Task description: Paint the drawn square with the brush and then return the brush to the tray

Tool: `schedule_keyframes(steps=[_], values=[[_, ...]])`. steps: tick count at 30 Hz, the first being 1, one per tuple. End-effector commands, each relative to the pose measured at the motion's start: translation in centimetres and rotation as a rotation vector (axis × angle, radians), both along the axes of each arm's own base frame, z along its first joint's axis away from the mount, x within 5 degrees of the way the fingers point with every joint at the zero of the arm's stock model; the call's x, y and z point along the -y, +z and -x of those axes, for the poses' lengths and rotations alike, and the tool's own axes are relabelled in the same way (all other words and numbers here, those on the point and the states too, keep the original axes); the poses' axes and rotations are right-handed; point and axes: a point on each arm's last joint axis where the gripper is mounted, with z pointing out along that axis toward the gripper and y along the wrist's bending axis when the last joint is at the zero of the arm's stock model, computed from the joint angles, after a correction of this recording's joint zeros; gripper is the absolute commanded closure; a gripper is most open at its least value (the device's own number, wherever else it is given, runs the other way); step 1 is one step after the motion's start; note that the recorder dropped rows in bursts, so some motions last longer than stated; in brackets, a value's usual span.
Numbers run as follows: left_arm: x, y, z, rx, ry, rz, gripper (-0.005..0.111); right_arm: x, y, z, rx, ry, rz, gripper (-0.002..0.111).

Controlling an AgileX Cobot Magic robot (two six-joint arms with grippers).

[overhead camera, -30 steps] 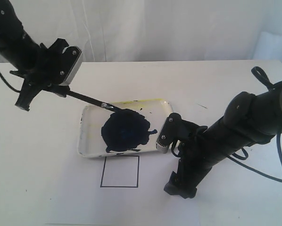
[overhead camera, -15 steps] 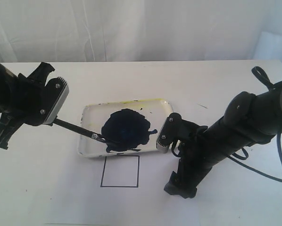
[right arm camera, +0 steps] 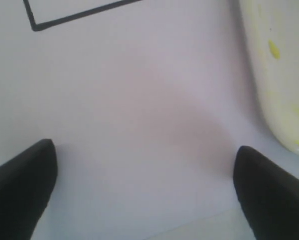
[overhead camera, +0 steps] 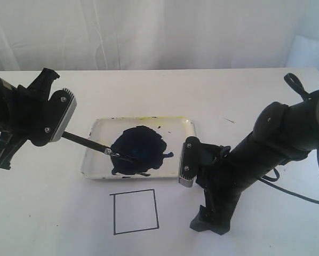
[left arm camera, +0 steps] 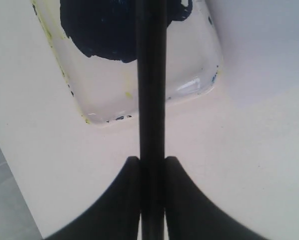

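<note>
**Desk:** What is your left gripper [left arm camera: 152,170] holding?

**Caption:** Your left gripper, at the left edge of the exterior view, is clamped on the brush [overhead camera: 87,143]. The wrist view shows both jaws pressed against the thin black handle. The brush slants down and to the right, and its dark tip reaches over the paint blob [overhead camera: 138,152] in the tray [overhead camera: 94,160] at mid-frame (I cannot tell whether the bristles touch the paint).

**Desk:** And your right?

**Caption:** Your right gripper [right arm camera: 142,185] hangs with its jaws spread wide and nothing between them. It is above bare white paper [right arm camera: 139,100], just beside the tray's right end, lower right of centre in the exterior view.

**Desk:** Where is the drawn square?

**Caption:** The drawn square [overhead camera: 134,212] lies below the tray, at the lower centre of the frame. It is near the tray's rim but apart from it, and its inside is plain white. Yellowish stains mark the tray's far rim, towards the top of the frame.
</note>
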Motion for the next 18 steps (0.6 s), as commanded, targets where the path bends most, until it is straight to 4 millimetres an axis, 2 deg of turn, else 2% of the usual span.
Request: schedule_keyframes(steps=[1,7,16,18], values=[[0.1,-0.1,0.7,-0.048,-0.008,-0.003,0.107,0.4,-1.4,1.1,-0.088,0.065,0.040,0.019],[2.1,-0.4,1.3,-0.005,-0.101,-0.034,0.107,0.4,-1.4,1.1,-0.081,0.058,0.040,0.019],[2.4,-0.4,0.7,0.059,-0.106,-0.033,0.107,0.4,-1.4,1.1,-0.086,0.057,0.041,0.019],[2.2,-0.7,0.4,0.085,-0.135,-0.088,0.107,0.4,-1.4,1.1,-0.086,0.057,0.041,0.019]])
